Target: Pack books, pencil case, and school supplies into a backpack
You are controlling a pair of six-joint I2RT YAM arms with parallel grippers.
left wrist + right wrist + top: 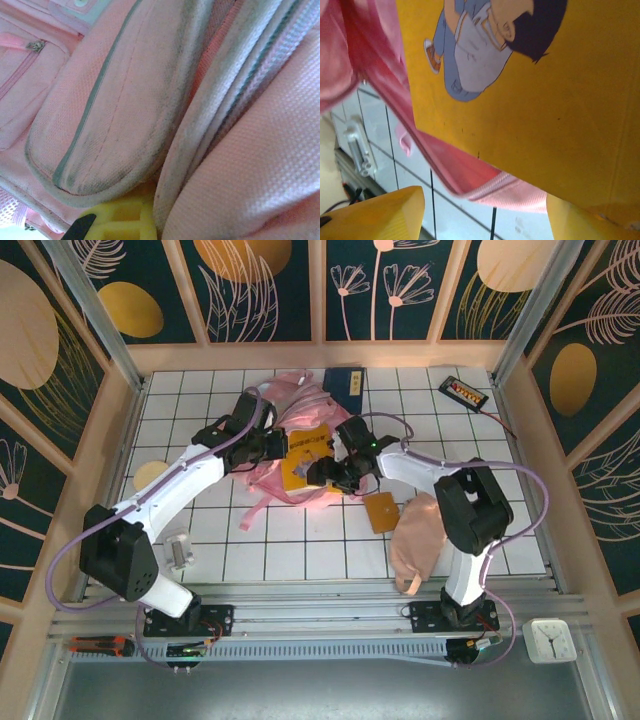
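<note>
Pinching pink backpack [262, 483] fabric in my closed left gripper [270, 445], I see the yellow book [305, 453] lying on it at frame centre. My right gripper [482, 217] stands open at its edge; closing might catch fabric too, jamming insertion.

white arms [170, 490], black joints [118, 550], lilac cables [60, 560], apparently yellow fingertips [380, 215].

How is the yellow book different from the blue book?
The yellow book is bright yellow with a cartoon child on its cover. The blue book is dark navy, with no picture I can make out. The yellow book lies on the pink backpack, while the blue book lies beyond the backpack, near the far edge of the table. Both are thin and rectangular.
</note>
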